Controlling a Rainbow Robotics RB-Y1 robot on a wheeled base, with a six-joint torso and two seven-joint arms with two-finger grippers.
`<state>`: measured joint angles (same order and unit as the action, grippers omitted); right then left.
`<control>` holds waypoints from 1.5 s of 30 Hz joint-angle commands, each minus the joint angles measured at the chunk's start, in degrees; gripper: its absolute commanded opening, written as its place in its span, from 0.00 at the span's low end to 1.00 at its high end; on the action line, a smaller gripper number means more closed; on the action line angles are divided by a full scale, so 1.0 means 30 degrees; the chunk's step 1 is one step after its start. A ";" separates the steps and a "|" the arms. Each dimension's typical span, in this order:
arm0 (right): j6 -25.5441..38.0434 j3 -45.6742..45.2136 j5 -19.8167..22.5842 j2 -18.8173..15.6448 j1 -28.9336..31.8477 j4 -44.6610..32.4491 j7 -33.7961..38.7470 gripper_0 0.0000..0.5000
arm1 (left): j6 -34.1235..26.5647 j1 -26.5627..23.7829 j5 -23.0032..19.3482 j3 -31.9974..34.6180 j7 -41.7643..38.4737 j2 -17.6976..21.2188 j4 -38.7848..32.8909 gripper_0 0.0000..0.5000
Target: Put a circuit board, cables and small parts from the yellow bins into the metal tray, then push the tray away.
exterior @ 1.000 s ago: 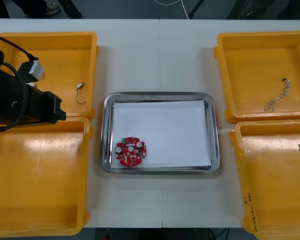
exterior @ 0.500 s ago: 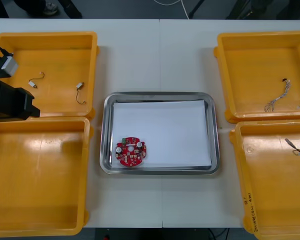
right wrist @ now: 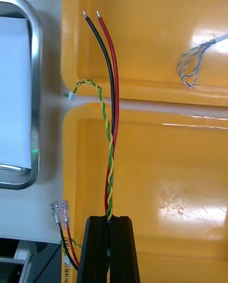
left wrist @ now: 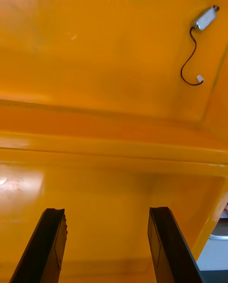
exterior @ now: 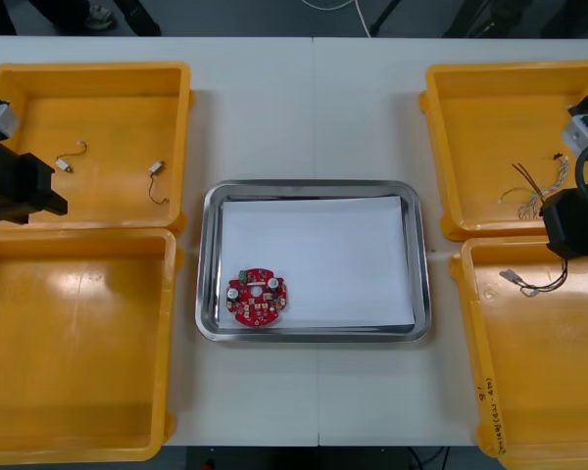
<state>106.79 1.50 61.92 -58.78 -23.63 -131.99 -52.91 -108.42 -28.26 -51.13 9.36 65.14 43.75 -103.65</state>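
My right gripper [right wrist: 110, 219] is shut on a bundle of cables [right wrist: 112, 121]: a red and black pair and a yellow-green twisted pair, hanging over the wall between the two right yellow bins. In the front view the right arm [exterior: 576, 220] is at the right edge, with the cable's ends [exterior: 525, 282] trailing over the near right bin [exterior: 529, 392]. A round red circuit board [exterior: 257, 297] lies in the near left corner of the metal tray [exterior: 314, 186]. My left gripper [left wrist: 107, 245] is open over the left bins, with nothing between its fingers.
The far left bin [exterior: 118, 73] holds two small metal parts [exterior: 157, 168] [exterior: 67, 164]; one with a black wire [left wrist: 204, 19] lies ahead of the left fingers. A twisted blue and white cable [right wrist: 194, 64] lies in the far right bin [exterior: 490, 117]. The near left bin [exterior: 78, 343] looks bare.
The right arm has come in from the right edge, lifting the cable bundle. The left arm has drawn back to the left edge, uncovering the second small part.
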 commanded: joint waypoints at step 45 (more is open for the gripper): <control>-0.0940 1.2978 -0.5054 0.4888 -0.7211 0.0960 -0.9989 0.00 | 0.7311 -0.7427 0.3331 -0.3150 0.8463 0.0506 1.3925 1.00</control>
<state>104.69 37.73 49.30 -45.90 -43.08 -129.28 -81.59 -88.47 -45.89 -42.33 0.99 85.32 44.54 -63.90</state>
